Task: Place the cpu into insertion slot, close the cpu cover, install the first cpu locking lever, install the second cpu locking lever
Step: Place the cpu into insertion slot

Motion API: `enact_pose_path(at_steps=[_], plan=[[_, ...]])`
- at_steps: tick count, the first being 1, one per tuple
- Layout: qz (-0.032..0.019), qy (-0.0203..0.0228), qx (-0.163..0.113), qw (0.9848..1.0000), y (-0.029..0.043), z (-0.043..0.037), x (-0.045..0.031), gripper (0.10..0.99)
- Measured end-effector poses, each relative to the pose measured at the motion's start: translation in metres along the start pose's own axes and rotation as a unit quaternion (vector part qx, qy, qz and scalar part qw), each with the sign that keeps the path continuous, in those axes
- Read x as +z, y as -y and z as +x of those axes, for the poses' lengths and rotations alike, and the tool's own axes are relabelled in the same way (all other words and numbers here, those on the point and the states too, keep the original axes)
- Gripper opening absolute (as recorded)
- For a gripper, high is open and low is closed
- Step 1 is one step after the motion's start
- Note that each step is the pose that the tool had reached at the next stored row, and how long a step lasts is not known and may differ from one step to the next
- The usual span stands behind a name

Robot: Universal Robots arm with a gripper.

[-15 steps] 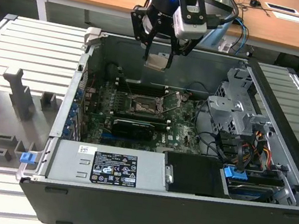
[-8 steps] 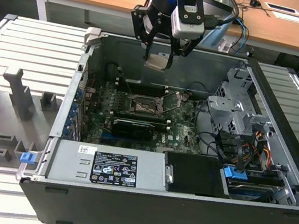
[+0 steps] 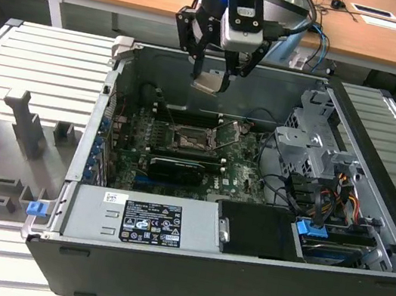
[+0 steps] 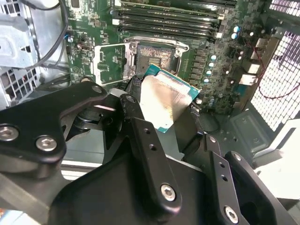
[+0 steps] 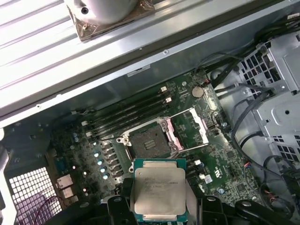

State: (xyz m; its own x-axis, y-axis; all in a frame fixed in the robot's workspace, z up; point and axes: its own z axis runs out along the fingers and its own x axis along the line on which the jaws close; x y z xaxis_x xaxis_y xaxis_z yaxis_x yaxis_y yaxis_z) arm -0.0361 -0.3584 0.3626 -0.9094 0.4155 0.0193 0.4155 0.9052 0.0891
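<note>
Exterior view has the gripper [image 3: 212,76] hanging over the open computer case [image 3: 235,285], up around its rim. The fingers are spread wide on the cpu [image 3: 207,84], gripping two opposite edges, so it's clamped and off the board. In the first wrist view the chip's dull silver face shows between the fingers. The insertion slot [image 5: 147,139] sits down below the gripper on the green board [image 5: 220,164], well apart from the chip, dark centre bare. The cpu cover [image 5: 201,125] is flipped open, just beside the slot.
</note>
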Motion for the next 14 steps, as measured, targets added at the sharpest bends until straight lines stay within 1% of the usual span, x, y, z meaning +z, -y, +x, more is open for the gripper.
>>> enact_pose_path(at_steps=[3, 12, 14], plan=[[-0.0003, 0.0011, 0.012, 0.9999, 0.0001, -0.0001, 0.0010, 0.525], [0.0001, 0.0013, 0.013, 0.9999, 0.0005, -0.0001, 0.0058, 0.525], [0.0001, 0.0018, 0.018, 0.9998, 0.0006, -0.0001, 0.0061, 0.525]])
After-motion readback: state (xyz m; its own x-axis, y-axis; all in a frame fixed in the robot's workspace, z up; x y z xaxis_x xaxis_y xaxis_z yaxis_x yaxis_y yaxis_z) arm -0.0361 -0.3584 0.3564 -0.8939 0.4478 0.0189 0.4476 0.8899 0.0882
